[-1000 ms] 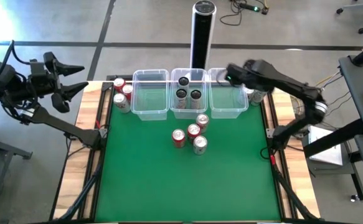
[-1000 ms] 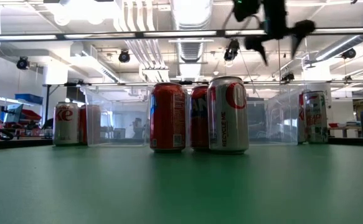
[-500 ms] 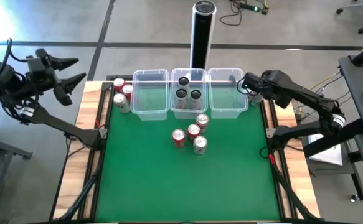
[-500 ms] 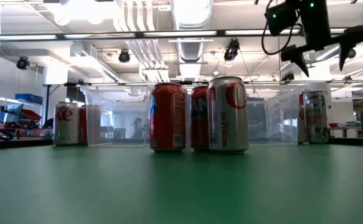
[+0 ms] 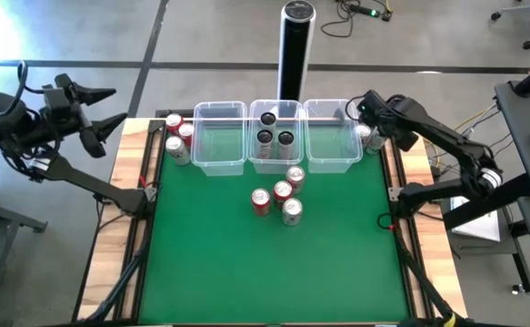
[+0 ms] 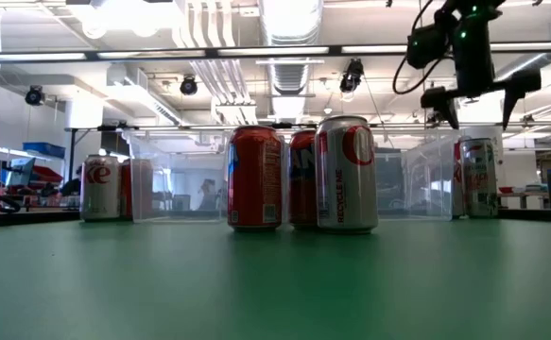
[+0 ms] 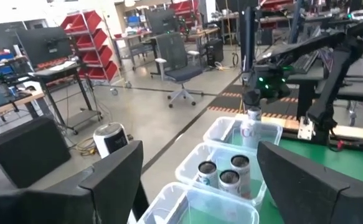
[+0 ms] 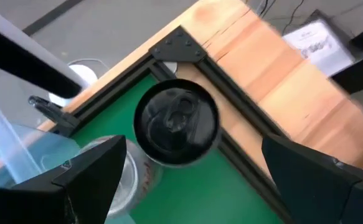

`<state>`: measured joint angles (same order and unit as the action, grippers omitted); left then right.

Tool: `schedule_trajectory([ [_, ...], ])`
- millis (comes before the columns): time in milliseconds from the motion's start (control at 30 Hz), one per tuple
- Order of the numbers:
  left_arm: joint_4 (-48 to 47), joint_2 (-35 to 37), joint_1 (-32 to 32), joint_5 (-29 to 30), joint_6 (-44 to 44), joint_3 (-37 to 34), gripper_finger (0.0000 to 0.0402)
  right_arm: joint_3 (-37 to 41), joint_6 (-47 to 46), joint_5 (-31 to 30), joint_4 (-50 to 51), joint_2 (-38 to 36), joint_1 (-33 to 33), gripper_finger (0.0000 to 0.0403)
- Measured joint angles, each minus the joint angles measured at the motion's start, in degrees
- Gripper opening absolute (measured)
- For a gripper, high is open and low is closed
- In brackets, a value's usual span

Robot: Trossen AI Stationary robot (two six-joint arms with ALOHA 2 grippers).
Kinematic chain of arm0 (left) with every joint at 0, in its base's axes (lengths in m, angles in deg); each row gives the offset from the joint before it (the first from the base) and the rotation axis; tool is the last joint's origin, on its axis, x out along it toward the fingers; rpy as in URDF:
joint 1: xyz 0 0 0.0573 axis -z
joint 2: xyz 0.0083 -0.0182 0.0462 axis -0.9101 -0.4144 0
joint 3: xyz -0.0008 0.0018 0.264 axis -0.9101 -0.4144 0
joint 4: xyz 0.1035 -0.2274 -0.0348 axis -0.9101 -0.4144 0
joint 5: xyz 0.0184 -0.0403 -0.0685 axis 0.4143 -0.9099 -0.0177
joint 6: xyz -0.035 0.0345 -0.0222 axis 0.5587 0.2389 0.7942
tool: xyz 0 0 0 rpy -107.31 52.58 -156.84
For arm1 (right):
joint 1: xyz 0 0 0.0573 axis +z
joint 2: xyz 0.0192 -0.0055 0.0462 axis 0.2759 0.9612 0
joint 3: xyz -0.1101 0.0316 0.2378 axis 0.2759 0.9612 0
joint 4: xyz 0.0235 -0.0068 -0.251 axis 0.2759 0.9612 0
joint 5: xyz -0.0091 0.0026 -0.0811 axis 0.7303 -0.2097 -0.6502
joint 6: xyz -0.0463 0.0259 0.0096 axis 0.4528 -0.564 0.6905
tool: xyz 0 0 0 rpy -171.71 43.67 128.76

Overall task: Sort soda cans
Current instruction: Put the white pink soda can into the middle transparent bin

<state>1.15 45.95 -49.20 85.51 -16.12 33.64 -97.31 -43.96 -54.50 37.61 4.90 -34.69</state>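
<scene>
**Right claw spread above corner cans**

Right gripper (image 5: 363,110) hangs above the cans at the table's far right corner, fingers spread wide, touching nothing; a dark-topped can (image 8: 177,124) sits between them below. Left gripper (image 5: 110,109) waits off the table's left edge, also spread, empty. Three dark cans (image 5: 270,133) in the middle bin (image 5: 275,107); four cans (image 5: 281,193) mid-mat.

right hand (image 5: 363,111) open, raised at the far right, left hand (image 5: 110,109) open, raised off-table

Grey concrete floor (image 5: 201,36) — office chair (image 7: 182,70), red shelving (image 7: 84,37).
</scene>
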Motion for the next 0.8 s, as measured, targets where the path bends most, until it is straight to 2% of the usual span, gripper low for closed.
schedule_trajectory([
  [200, -0.6, -0.1, 0.0, -1.2, 0.0, -0.1, 0.03, 1.6, -2.0, -1.2, -3.9, 1.0, -1.8, 0.039],
  [467, -0.5, -0.1, 0.0, -1.1, -0.4, -0.1, 0.03, 1.7, 0.2, 0.3, -5.9, 5.5, -5.5, 0.0392],
  [633, -0.5, -0.1, 0.0, -1.1, -0.4, -0.1, 0.03, 1.7, 0.1, 3.0, -7.9, 8.7, -7.0, 0.0377],
  [800, -0.5, -0.1, 0.0, -1.0, -0.4, -0.1, 0.03, 1.8, -0.4, 4.9, -7.9, 10.1, -7.1, 0.0343],
])
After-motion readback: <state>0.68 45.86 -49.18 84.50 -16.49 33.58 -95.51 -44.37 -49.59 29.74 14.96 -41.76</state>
